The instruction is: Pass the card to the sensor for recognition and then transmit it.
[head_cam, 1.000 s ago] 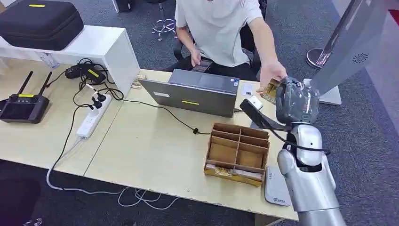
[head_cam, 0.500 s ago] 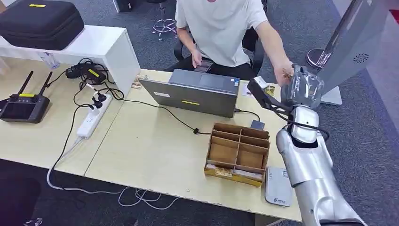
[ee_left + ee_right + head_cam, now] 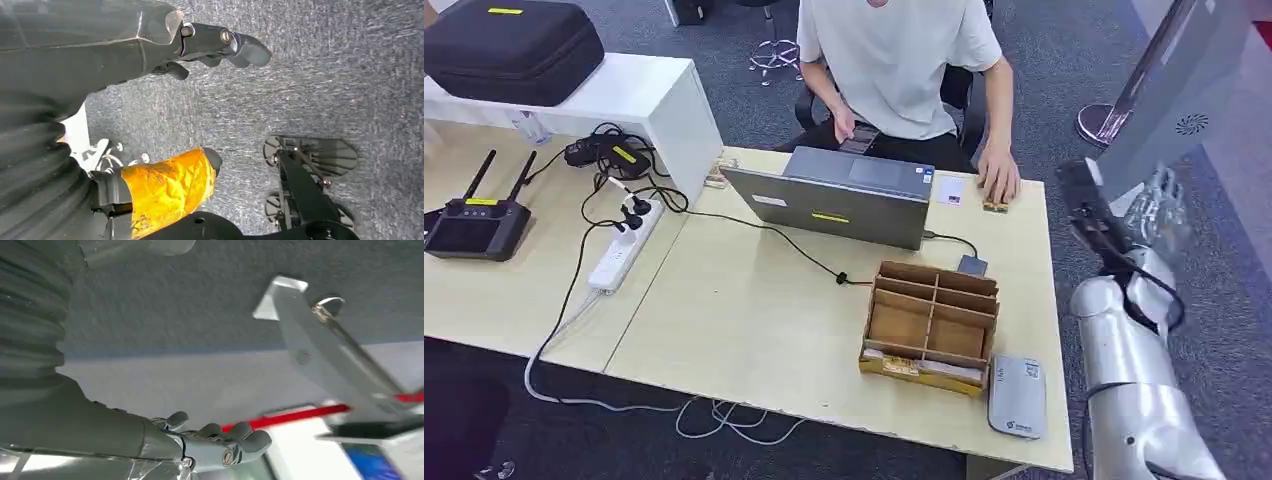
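Desk [image 3: 754,320] of pale wood fills the middle of the head view, with a person [image 3: 894,60] in a white shirt seated at its far side behind a grey laptop [image 3: 834,200]. A black case [image 3: 509,45] sits on a white cabinet [image 3: 639,95] at the far left, and a black controller with two antennas [image 3: 474,225] lies on the neighbouring table near a white power strip [image 3: 619,250]. On the near right part of the desk stands a brown divided box [image 3: 929,325], and just beside its right corner lies the flat grey sensor [image 3: 1016,395].

Off the desk's right edge, the silver right arm [image 3: 1129,380] rises to the right hand [image 3: 1159,215], held over the carpet in front of a slanted grey stand [image 3: 1179,90]. The right wrist view shows that hand [image 3: 220,442] holding nothing, its fingers loosely bent and slightly apart.

The left hand [image 3: 210,45] hangs over grey carpet, its thumb well apart from the other fingers, nothing between them.

The card [image 3: 996,205] lies on the far right of the desk, under the person's hand [image 3: 999,180], next to a small white card [image 3: 950,190].
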Robot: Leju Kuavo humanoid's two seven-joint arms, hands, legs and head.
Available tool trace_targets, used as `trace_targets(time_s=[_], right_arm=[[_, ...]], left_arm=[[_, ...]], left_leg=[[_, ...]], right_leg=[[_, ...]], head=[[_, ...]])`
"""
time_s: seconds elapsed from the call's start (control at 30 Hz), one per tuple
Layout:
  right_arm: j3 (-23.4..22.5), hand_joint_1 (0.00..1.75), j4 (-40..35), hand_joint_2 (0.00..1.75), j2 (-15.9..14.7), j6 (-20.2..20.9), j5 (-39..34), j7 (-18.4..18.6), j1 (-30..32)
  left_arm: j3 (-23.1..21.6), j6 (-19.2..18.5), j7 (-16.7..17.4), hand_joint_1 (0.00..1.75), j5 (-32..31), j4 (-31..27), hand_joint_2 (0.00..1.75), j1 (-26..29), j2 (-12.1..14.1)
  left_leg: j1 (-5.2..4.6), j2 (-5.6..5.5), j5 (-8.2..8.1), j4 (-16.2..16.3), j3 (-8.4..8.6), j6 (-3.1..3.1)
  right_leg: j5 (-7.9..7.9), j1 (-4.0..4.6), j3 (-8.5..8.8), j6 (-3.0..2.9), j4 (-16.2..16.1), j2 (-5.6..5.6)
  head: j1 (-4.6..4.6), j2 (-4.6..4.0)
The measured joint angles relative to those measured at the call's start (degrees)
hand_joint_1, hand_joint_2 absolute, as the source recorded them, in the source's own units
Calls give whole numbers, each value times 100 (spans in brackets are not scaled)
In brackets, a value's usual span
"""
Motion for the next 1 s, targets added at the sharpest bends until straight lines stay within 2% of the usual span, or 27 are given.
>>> trace_targets(time_s=[0.07, 0.2, 0.27, 0.43, 0.5, 0.57, 0.7, 0.8, 0.93, 0.97, 1.0], right_arm=[[-426, 0, -22, 175, -101, 70, -102, -107, 45], [-891, 0, -55, 175, -201, 70, -188, -135, 84], [-1232, 0, -59, 175, -291, 61, -729, -165, 110], [-2645, 0, 164, 175, -916, 341, -2278, -816, 411], [-3345, 0, 425, 175, -1280, 463, -2861, -1169, 731], [-3906, 0, 652, 175, -1543, 516, -3106, -1322, 1142], [-4854, 0, 1149, 175, -1834, 647, -3468, -1607, 2062], [-5201, 0, 1334, 175, -1893, 629, -3477, -1652, 2374], [-5444, 0, 1506, 175, -2000, 597, -3444, -1613, 2450], [-5483, 0, 1541, 175, -2019, 592, -3444, -1591, 2463], [-5520, 0, 1571, 175, -2035, 566, -3435, -1517, 2482]], left_arm=[[0, 0, 11, 0, 4, 0, 175, 4, 15], [0, 2, 26, 0, 4, 0, 175, -3, 31], [0, 7, 77, 0, 11, 0, 175, -21, 44], [2, 13, 129, 0, 72, 0, 175, 27, 85], [4, 11, 159, 0, 124, 0, 175, 38, 118], [20, 11, 194, 0, 197, 0, 175, 55, 131], [168, -11, 199, 0, 419, 0, 175, 64, 127], [219, -11, 201, 0, 446, 0, 175, 62, 125], [289, -13, 201, 0, 455, 0, 175, 38, 125], [293, -22, 199, 0, 463, 0, 0, 37, 123], [295, -83, 156, 0, 502, 0, 0, 38, 123]], left_leg=[[-1, -1, 0, 0, -3, 0], [-2, 28, -5, 1, 7, 3], [1, 21, -6, 1, 9, 2], [2, -61, -5, 1, 4, 6], [2, -67, -18, 1, 10, 25], [1, -74, -25, 0, 12, 27], [-2, -69, -50, -3, 10, 30], [-6, -31, -65, -7, 21, 25], [-5, -10, -66, -6, 40, 25], [-5, -10, -66, -6, 42, 24], [-5, -10, -65, -6, 44, 24]], right_leg=[[0, 0, -1, 0, 0, 0], [3, -4, -12, -1, -1, 33], [2, -6, -12, -1, -2, 27], [-25, 1, 18, 13, -9, -52], [-31, 2, 36, 21, -17, -62], [-37, 2, 45, 25, -21, -69], [-49, -1, 48, 33, -22, -65], [-52, -6, 43, 29, -20, -25], [-51, -5, 47, 29, -20, -4], [-51, -5, 46, 29, -20, -3], [-52, -5, 49, 29, -21, -4]], head=[[2, 0], [-2, 0], [-2, 0], [-2, 0], [2, 0], [-2, 0], [0, 0], [-4, 0], [-2, 0], [0, 0], [-4, 0]])
